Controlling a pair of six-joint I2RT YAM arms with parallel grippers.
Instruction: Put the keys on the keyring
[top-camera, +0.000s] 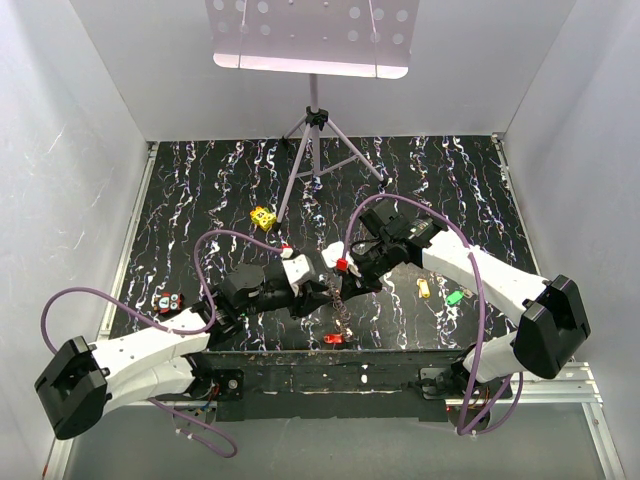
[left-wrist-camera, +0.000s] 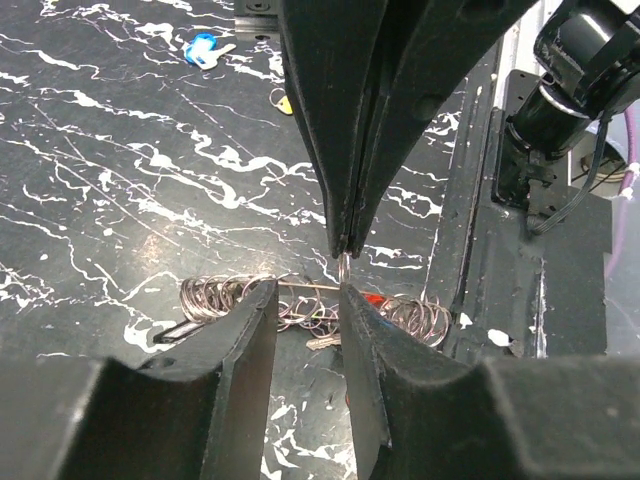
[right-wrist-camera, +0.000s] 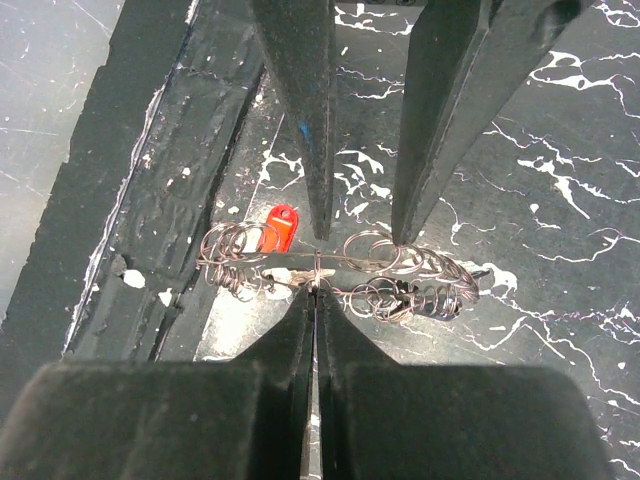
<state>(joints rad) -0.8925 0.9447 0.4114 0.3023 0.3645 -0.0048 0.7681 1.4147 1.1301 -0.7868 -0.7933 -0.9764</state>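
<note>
**A:** What is the ground like, from the arm bases outward?

**B:** A black table (top-camera: 200, 180) veined with white streaks. The red key (top-camera: 333, 339) lies flat close to its near edge. A little farther out, to the right, the yellow key (top-camera: 423, 288) and the green key (top-camera: 455, 297) lie near each other without touching. Beyond the middle, to the left, sits a yellow dotted cube (top-camera: 263, 217). Behind it the tripod legs of a stand (top-camera: 315, 150) rest on the far half of the table, and the stand carries a perforated tray (top-camera: 310, 35). Plain white walls (top-camera: 80, 150) close in the left, right and far sides.

**A:** And the keyring?

**B:** The keyring (right-wrist-camera: 352, 262) is over the near part of the table, between the two arms. The wrist cameras see it edge-on, a wire band crowded with small dull metal loops. The red key lies just beside it. I cannot tell whether its lowest loops rest on the surface.

**A:** Who has it?

**B:** The right gripper (left-wrist-camera: 343, 248) is pinched tight on the wire at the middle of the ring. The left gripper (right-wrist-camera: 360, 238) faces it from the opposite side. Its jaws are a narrow gap apart, both fingers on the same side of the band, right where the right gripper holds. I cannot tell whether its pads touch the wire.
</note>
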